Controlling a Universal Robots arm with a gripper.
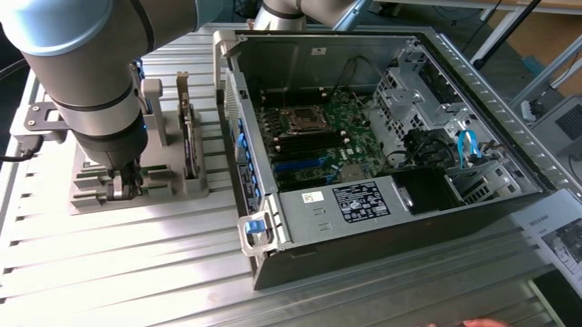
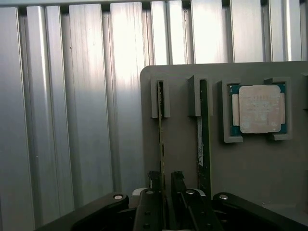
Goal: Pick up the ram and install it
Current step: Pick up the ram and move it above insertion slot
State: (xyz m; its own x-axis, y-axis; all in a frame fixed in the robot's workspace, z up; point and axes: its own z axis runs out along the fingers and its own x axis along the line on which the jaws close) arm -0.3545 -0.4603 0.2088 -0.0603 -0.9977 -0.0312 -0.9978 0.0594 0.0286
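The holder [image 2: 250, 168] lies on the table [image 1: 136, 272], at the exterior view's left of the computer case [image 1: 309, 204]. In the holder, the ram [image 2: 161, 139] stands on edge between the spread fingers of the gripper [image 2: 165, 180]. Beside it stands a card [image 2: 204, 134], and past the card the processor chip [image 2: 260, 108] lies flat.

Black label [image 1: 364, 201]: it sits on the grey metal housing [image 1: 300, 219] at the near side of the computer case [image 1: 272, 61]. You see rows of white print and small marks, none readable.
White sticker [image 1: 312, 196]: on the same housing, just beside the black label. The dark print is too fine for you to read.
Case-wall sticker [image 1: 318, 50]: small and white, on the case's inner wall. You cannot read it.
Printed sheet [image 1: 557, 231]: at the exterior view's right of the case. It carries text blocks you cannot read.
Processor [image 2: 259, 109]: faint marks on its silver lid, no letters you can make out.
White strip label [image 2: 199, 150]: on the edge-on board [image 2: 205, 125] near the processor. No characters are readable.
Ram [image 2: 160, 144]: it faces you edge-on, and no print can be read.
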